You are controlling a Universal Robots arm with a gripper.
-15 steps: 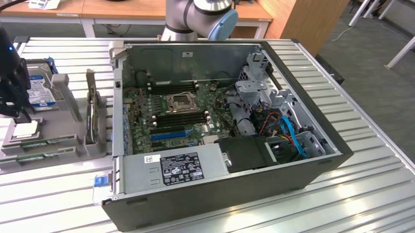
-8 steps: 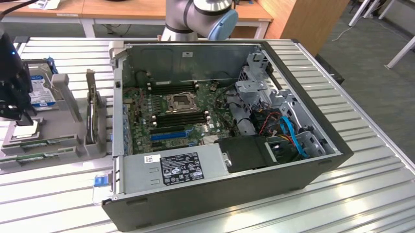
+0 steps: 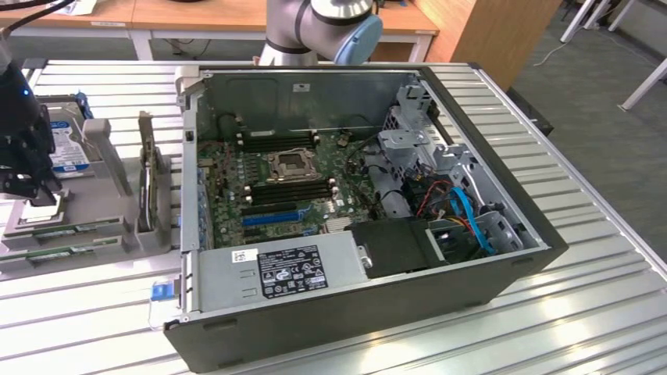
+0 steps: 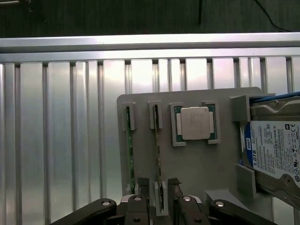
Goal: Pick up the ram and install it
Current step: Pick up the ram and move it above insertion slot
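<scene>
Two ram sticks stand on edge in slots of a grey parts tray (image 4: 197, 164). My gripper (image 4: 158, 183) hangs over the ram (image 4: 157, 145) nearer the silver processor chip (image 4: 197, 123). It is open, with one finger on each side of the thin green board and a gap to it on both sides. The other ram stick (image 4: 130, 150) stands parallel beside it. At the exterior view's left, the gripper (image 3: 40, 205) hovers low over the tray (image 3: 105, 168), and the ram sticks (image 3: 65, 231) lie along the tray's near side.
An open computer case (image 3: 365, 312) lies at the middle of the slatted metal table, its motherboard (image 3: 281, 180) and dark memory slots (image 3: 292, 191) exposed. A hard drive with a blue-white label (image 4: 274, 150) sits in the tray beside the processor. A card (image 3: 151, 187) stands upright between tray and case.
</scene>
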